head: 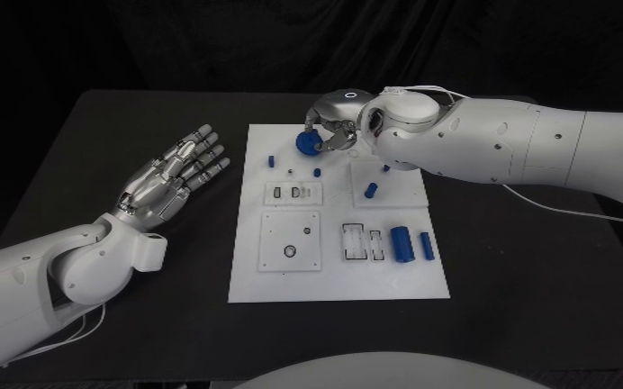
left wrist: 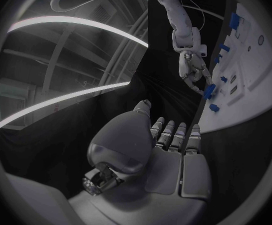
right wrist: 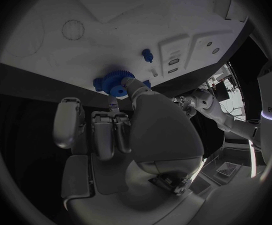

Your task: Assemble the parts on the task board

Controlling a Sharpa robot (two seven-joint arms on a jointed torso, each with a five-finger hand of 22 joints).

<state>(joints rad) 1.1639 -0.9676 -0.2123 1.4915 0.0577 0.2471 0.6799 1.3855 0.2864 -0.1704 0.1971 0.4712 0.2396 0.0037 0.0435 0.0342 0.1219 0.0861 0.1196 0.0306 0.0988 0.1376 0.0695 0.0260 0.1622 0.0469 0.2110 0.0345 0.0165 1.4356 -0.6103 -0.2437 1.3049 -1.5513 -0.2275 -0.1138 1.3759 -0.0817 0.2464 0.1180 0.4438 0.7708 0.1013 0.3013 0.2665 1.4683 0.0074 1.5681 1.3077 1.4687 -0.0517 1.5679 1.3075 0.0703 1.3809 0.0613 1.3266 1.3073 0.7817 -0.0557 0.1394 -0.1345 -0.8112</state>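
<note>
Head view: right hand [head: 340, 128] pinching a blue gear [head: 309, 142] at the task board [head: 338, 288] far edge; left hand [head: 176, 176] flat, fingers spread, beside the board, holding nothing; right wrist view: gear's toothed rim [right wrist: 115, 81] clear, thumb against it.

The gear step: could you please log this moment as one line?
right hand: holds gear over board's far edge | left hand: open, off board | loose parts: on board

The right robot hand [right wrist: 120, 135] pinches a blue gear [right wrist: 115, 81] at the edge of the white task board [right wrist: 173, 20].
</note>
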